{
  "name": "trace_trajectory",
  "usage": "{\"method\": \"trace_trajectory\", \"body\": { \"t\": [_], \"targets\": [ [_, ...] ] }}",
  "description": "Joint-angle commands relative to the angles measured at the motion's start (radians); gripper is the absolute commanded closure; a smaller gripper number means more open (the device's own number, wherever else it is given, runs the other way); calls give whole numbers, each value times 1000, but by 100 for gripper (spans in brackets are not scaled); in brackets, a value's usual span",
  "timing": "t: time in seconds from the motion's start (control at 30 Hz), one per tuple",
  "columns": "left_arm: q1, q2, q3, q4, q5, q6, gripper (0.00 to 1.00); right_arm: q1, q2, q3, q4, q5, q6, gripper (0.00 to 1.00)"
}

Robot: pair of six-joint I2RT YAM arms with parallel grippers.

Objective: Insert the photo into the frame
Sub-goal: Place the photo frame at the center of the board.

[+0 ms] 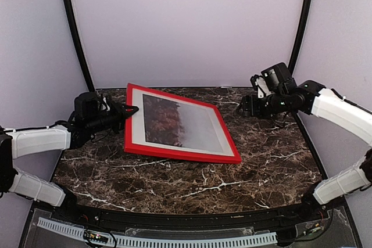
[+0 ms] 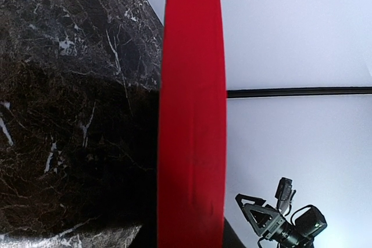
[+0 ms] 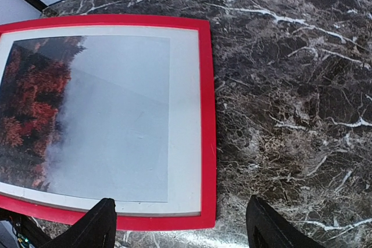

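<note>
From above, the frame (image 1: 180, 154) is tilted, its left end held up off the marble table (image 1: 174, 190) by my left gripper, with the photo (image 1: 174, 121) already showing inside it behind a white mat (image 1: 135, 125). My left gripper (image 1: 132, 109) sits right at the left rail, and my right gripper (image 1: 247, 107) hangs well off the frame's right end. My left wrist camera sees little but that red rail close up. My own fingertips just show at the bottom edge, one on each side of it. My right wrist camera looks down on the frame's right half, and there my fingers (image 3: 99, 227) are spread wide with nothing between them. I judge the frame light and stiff but thin-railed, and the paper print floppy and easily creased. I would take hold on a rail's outer edge, never on the picture face.
</note>
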Motion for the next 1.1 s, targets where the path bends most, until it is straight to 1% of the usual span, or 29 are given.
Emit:
{"method": "trace_trajectory", "body": {
  "t": [0.0,0.03,0.07,0.17,0.2,0.3,0.4,0.6,0.7,0.87,0.97,1.03,1.07],
  "targets": [
    [-3,-38,-39,102,28,-44,70,-26,23,-51,81,-35,3,23],
    [-4,-36,-54,107,30,-44,68,-29,28,-59,88,-38,3,23],
    [-5,-33,-71,111,31,-46,64,-30,35,-67,95,-41,4,23],
    [-9,-28,-112,140,36,-61,55,-34,48,-85,112,-41,4,23],
    [-10,-29,-132,145,37,-62,51,-34,52,-89,116,-41,3,23],
    [-24,-33,-170,149,32,-64,43,-37,62,-108,127,-41,3,23],
    [-51,-37,-218,142,16,-59,39,-37,71,-133,140,-42,11,23],
    [-125,-25,-303,128,2,-48,34,-37,68,-215,185,-114,52,23],
    [-138,-19,-350,129,8,-47,32,-34,61,-257,204,-128,69,23],
    [-154,-28,-409,116,17,-44,25,-15,41,-315,228,-128,91,23],
    [-157,-51,-446,73,17,-38,23,9,30,-342,240,-126,108,23],
    [-157,-83,-459,20,8,-24,20,32,25,-358,243,-119,124,23],
    [-157,-110,-462,-5,3,-10,14,48,24,-365,244,-114,133,23]
  ]
}}
